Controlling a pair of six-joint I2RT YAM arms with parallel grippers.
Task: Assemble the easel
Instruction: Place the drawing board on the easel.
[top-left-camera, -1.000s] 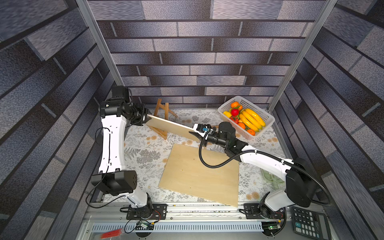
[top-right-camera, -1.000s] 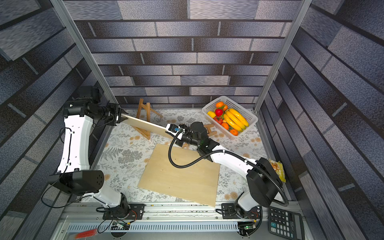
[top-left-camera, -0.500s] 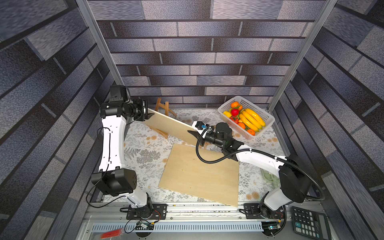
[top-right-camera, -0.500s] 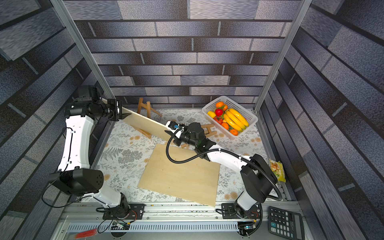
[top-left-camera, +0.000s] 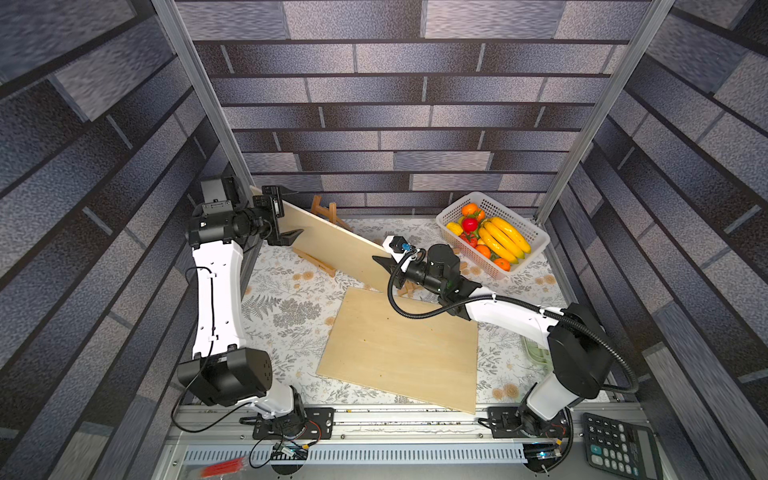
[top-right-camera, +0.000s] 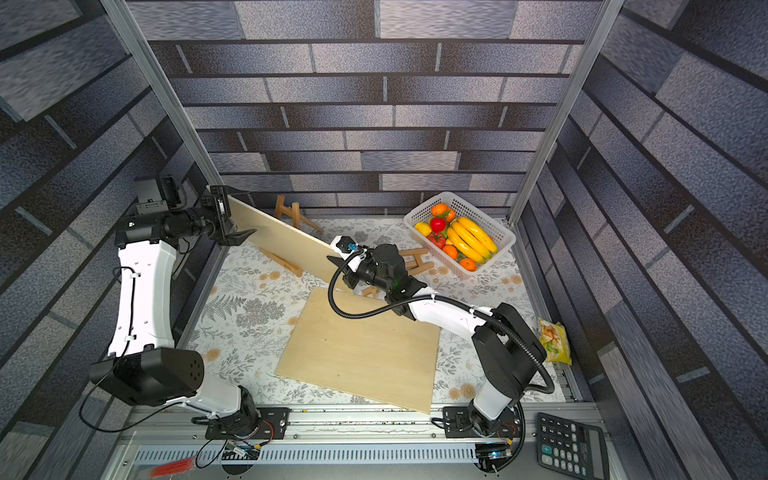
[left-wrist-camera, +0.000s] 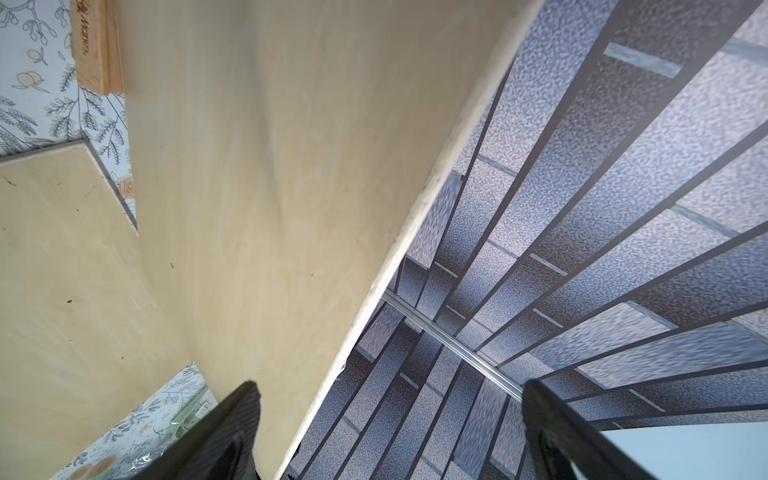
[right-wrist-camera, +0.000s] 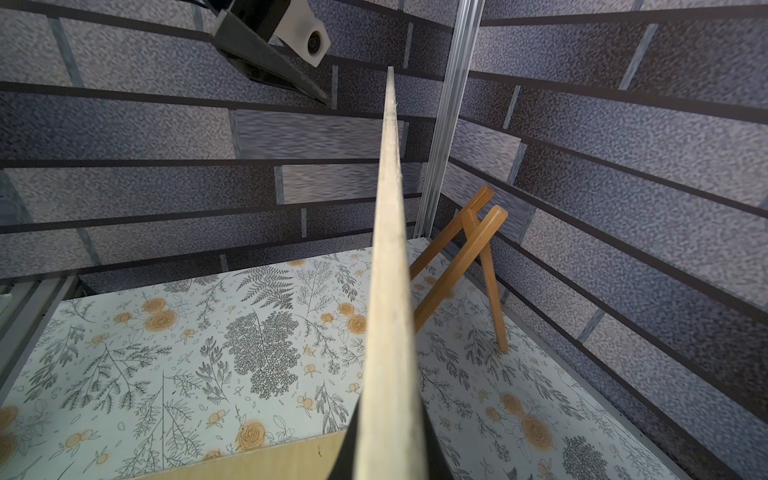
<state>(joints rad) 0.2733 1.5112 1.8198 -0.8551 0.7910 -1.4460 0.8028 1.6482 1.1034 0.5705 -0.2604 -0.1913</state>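
Some of the easel frame (right-wrist-camera: 457, 268) by the back wall (top-left-camera: 374, 166) hides behind the raised board (top-left-camera: 332, 245), which stands on edge across the table (top-left-camera: 291, 299), one end clamped in the closed right gripper (top-left-camera: 380, 261), the other end behind the wide-spread jaws of the open left gripper (top-left-camera: 291, 212).

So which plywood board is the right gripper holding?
The far board, raised on edge in the right gripper, with the open left gripper in front of its other end. The near board lies flat on the tablecloth.
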